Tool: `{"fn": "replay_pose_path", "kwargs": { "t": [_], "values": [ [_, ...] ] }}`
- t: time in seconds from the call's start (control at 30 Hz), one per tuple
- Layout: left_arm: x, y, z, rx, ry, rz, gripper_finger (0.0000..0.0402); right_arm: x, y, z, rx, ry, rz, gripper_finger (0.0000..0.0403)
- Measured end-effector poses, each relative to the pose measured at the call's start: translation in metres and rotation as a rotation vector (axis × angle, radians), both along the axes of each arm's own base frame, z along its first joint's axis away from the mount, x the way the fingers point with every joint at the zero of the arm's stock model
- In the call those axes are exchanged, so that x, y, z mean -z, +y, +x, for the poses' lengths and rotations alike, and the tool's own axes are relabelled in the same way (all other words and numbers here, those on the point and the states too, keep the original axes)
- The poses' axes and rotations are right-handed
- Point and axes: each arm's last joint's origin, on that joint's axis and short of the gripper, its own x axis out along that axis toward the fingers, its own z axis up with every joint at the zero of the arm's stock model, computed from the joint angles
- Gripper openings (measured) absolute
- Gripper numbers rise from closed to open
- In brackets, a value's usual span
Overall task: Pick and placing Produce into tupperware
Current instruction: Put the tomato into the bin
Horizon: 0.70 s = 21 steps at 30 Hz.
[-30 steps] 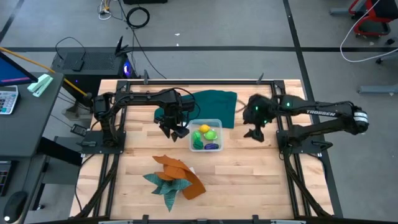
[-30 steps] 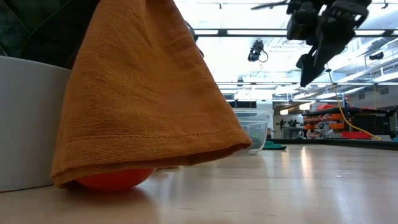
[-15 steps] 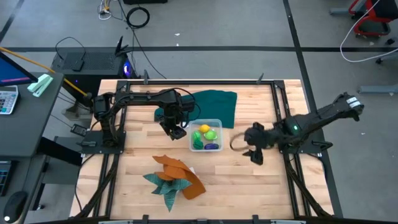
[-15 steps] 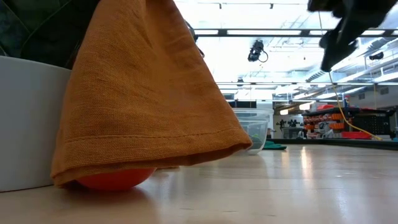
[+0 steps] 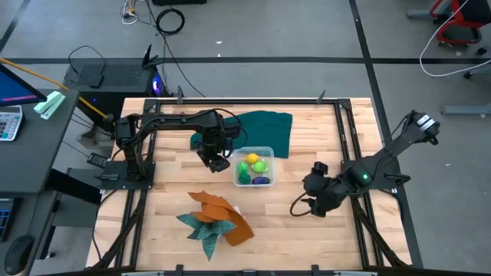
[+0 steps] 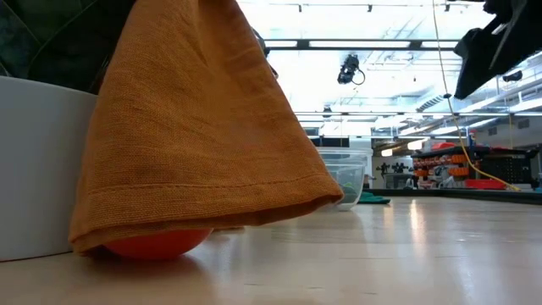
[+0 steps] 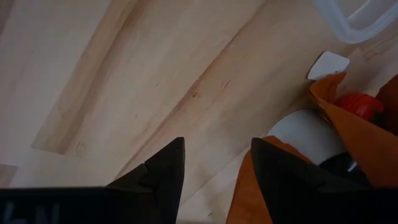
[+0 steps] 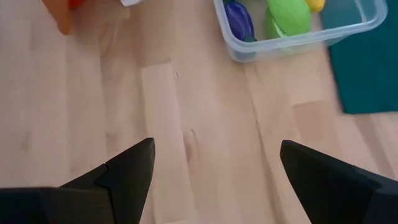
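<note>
The clear tupperware (image 5: 255, 167) stands mid-table with yellow, light green, green and purple produce (image 8: 287, 17) in it. A red piece of produce (image 6: 157, 244) rests on the table under the orange cloth (image 6: 203, 127); the left wrist view shows its red top (image 7: 357, 102). My left gripper (image 5: 217, 161) hovers just left of the tupperware, open, over bare wood (image 7: 217, 142). My right gripper (image 5: 314, 198) hangs open and holding nothing to the right of the tub, toward the near edge (image 8: 216, 144).
A dark green cloth (image 5: 265, 126) lies behind the tupperware. Orange and teal cloths (image 5: 215, 218) are heaped near the front over a white container (image 6: 34, 161). Bare wood lies between the tub and the right rail (image 5: 354, 192).
My right gripper has swung from beside the dark green cloth at the far right toward the table's near edge, turning as it went and staying open. My left gripper has rolled a little in place.
</note>
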Motion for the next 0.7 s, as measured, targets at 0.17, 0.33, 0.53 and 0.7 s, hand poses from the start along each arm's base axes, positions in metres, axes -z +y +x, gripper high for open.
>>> {"fn": "replay_pose_path", "kwargs": {
  "t": [0.17,0.33,0.53,0.7],
  "values": [
    [0.0,-0.004,0.001,0.017,-0.002,0.0,0.0193,0.002,0.0,0.003,0.016,-0.02,-0.066,0.0307],
    [0.0,-0.011,0.002,0.027,0.002,0.0,0.0186,-0.002,0.0,0.001,0.017,-0.067,-0.104,0.0307],
    [0.0,-0.02,0.005,0.042,-0.003,0.003,0.0189,-0.003,0.008,0.001,-0.017,-0.117,-0.12,0.0307],
    [0.0,-0.026,0.006,0.043,0.005,0.007,0.0185,0.008,0.009,-0.001,-0.002,-0.149,-0.14,0.0307]
  ]
}}
